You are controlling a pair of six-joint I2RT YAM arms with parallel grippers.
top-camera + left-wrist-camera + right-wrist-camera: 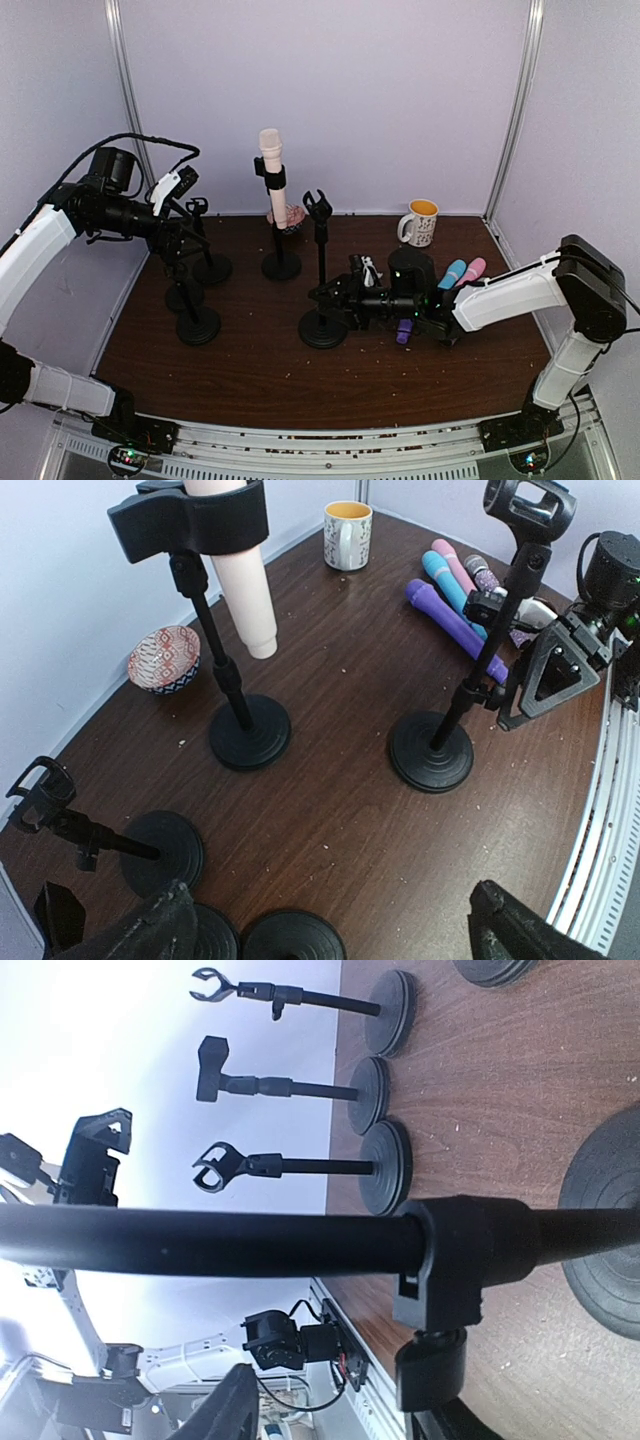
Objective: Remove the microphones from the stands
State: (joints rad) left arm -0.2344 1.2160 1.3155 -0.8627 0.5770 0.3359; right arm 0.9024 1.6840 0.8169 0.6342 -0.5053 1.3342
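Microphone (pixel 271 160) (clipped) well apart from right pincer (pixel 333 296)

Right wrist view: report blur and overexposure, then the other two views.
Right wrist view: the near stand pole is soft, the wall behind blown white; left wrist view: sharp, table edge bowed by the lens; top external view: even, purple-tinted light.

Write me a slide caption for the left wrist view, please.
Cream microphone clipped in its stand; right end effector at an empty stand; mug beyond.
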